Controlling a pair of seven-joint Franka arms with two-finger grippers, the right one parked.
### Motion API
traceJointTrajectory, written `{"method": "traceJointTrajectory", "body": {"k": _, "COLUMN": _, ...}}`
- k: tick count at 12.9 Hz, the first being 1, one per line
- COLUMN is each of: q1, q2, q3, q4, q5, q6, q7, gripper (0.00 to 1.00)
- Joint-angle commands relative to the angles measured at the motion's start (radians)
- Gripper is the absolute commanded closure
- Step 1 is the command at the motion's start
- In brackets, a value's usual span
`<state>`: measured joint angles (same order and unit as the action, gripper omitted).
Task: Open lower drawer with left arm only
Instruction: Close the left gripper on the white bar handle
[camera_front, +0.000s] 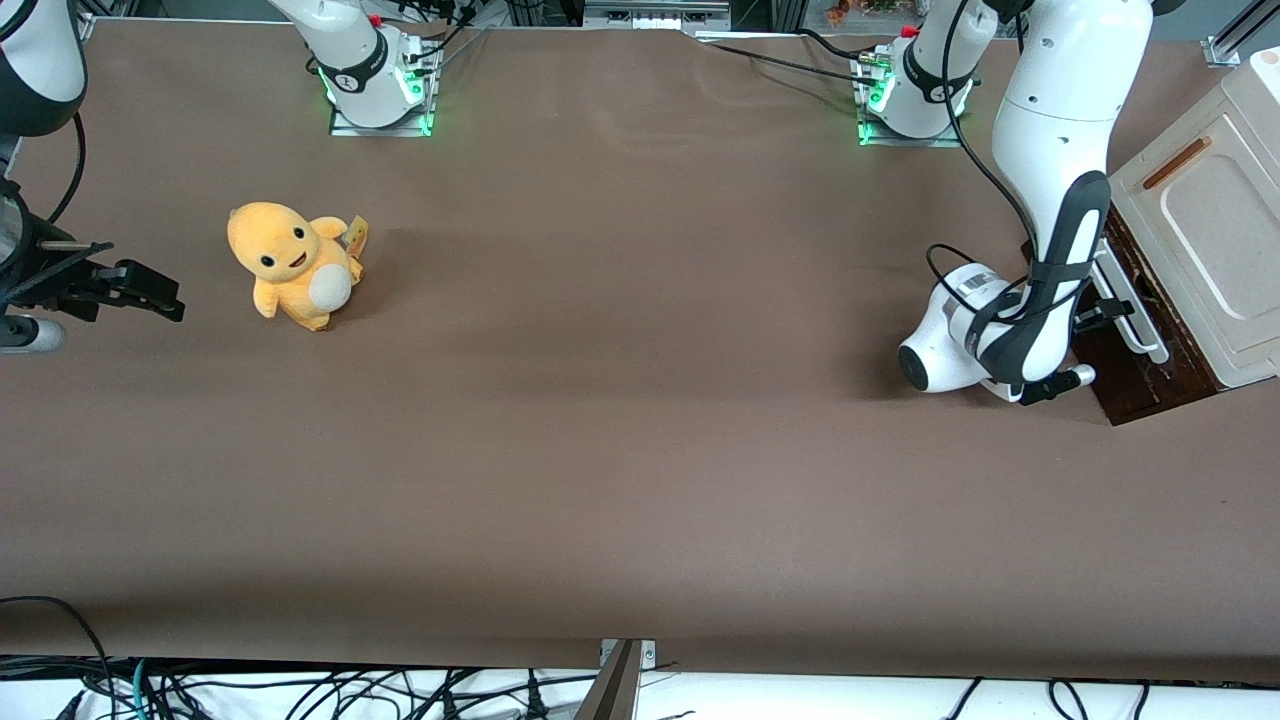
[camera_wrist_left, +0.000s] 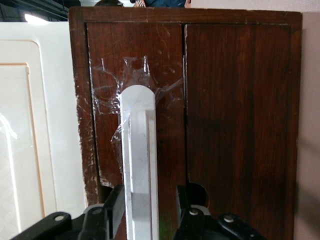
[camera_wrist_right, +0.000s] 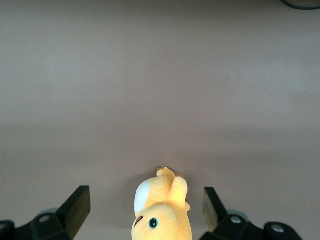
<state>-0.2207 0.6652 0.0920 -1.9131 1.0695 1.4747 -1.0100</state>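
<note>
Your left arm reaches down at the working arm's end of the tabletop, its wrist bent low against the front of the cabinet that lies there. The lower drawer shows as a dark brown wooden front at the cabinet's base, and it looks shut, with no pale inside showing. From the left wrist view you see that front close up, scuffed and patched with clear tape near where the white loop handle is fixed. Your tool sits right at that handle: one black finger stands on each side of the white bar, set narrow around it and just beside it, though you cannot tell whether the pads actually press on it. In the front view the tool is mostly hidden by the arm's last link, at the handle. Next to the dark front lies the cream panel with its slim orange-brown handle. Well apart, toward the parked arm's end of the tabletop, a yellow plush toy is lying down.
</note>
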Motion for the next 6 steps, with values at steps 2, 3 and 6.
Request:
{"method": "traceJointTrajectory", "body": {"k": 2, "q1": 0.014, "q2": -0.016, "q3": -0.006, "q4": -0.026, "q5": 0.024, "q6": 0.012, "q7": -0.009, "gripper": 0.58}}
{"method": "traceJointTrajectory", "body": {"k": 3, "q1": 0.014, "q2": -0.018, "q3": -0.008, "q4": -0.026, "q5": 0.024, "q6": 0.012, "q7": -0.007, "gripper": 0.58}}
{"method": "traceJointTrajectory", "body": {"k": 6, "q1": 0.015, "q2": -0.025, "q3": -0.006, "q4": -0.029, "q5": 0.024, "q6": 0.012, "q7": 0.001, "gripper": 0.58}}
